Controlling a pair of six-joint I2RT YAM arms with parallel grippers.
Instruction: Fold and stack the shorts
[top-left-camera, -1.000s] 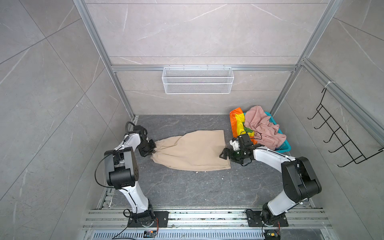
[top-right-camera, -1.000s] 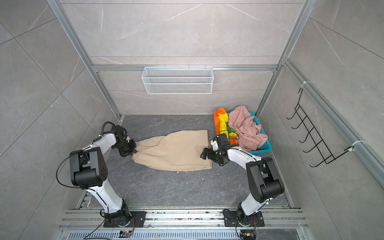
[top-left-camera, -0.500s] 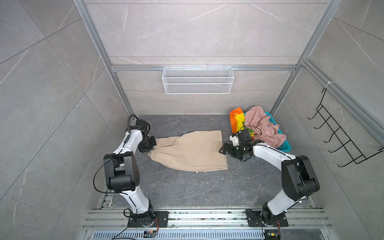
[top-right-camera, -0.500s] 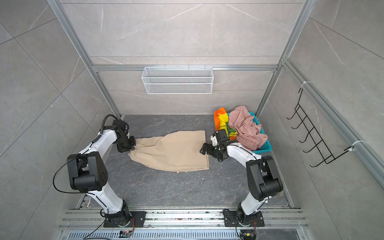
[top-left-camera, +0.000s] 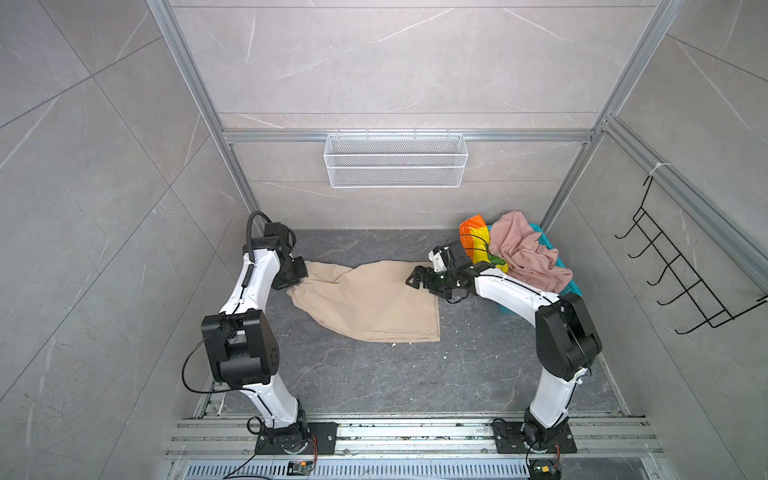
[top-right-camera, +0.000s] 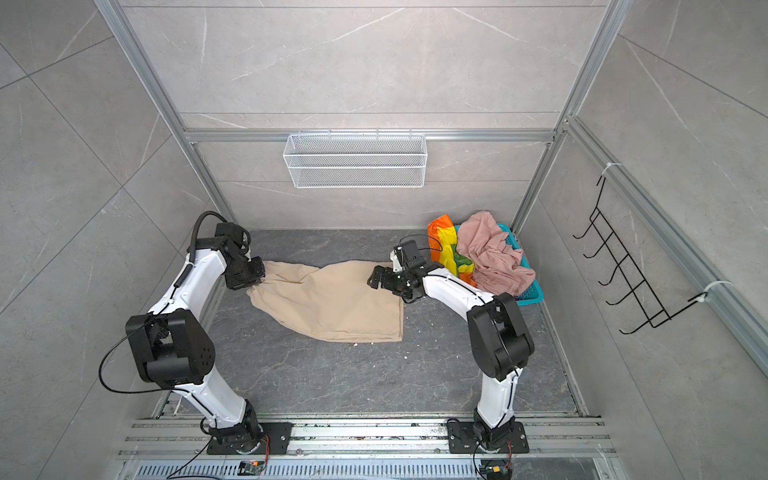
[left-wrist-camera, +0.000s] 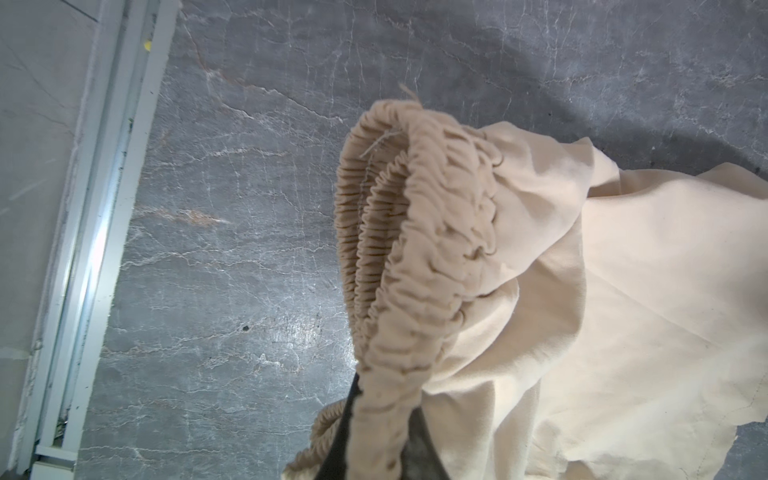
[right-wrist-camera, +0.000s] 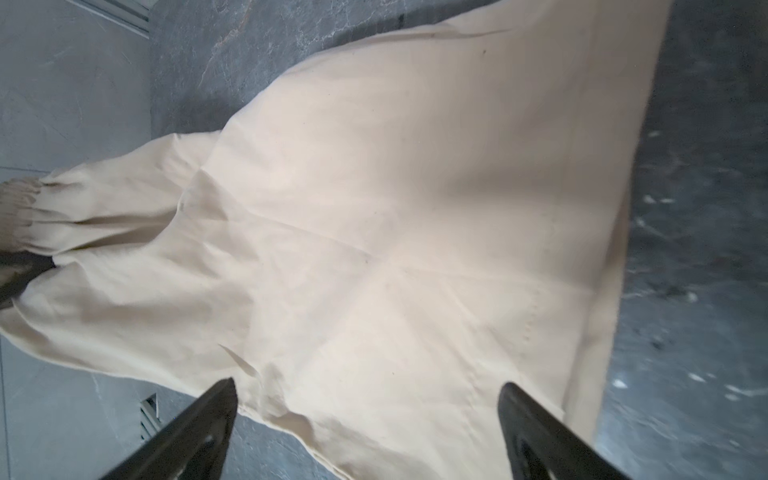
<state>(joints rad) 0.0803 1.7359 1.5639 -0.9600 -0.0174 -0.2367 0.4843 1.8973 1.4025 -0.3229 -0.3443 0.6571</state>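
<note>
Flattening step: the left tool (top-left-camera: 296, 284) clenches the beige shorts' (top-left-camera: 370, 299) gathered waistband (left-wrist-camera: 415, 232), while the right tool (right-wrist-camera: 368, 388), released, moves over the shorts, away from the hem (top-left-camera: 433, 303) and toward the waistband end

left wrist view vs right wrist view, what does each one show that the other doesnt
Only the left wrist view shows the grip close up: the left claw shut on the gathered waistband of the beige shorts. Only the right wrist view shows the right claw, open and holding nothing, over the flat fabric, along with the straight hem. Both show the beige shorts and the dark grey floor. The waistband appears only at the very edge of the right wrist view.
</note>
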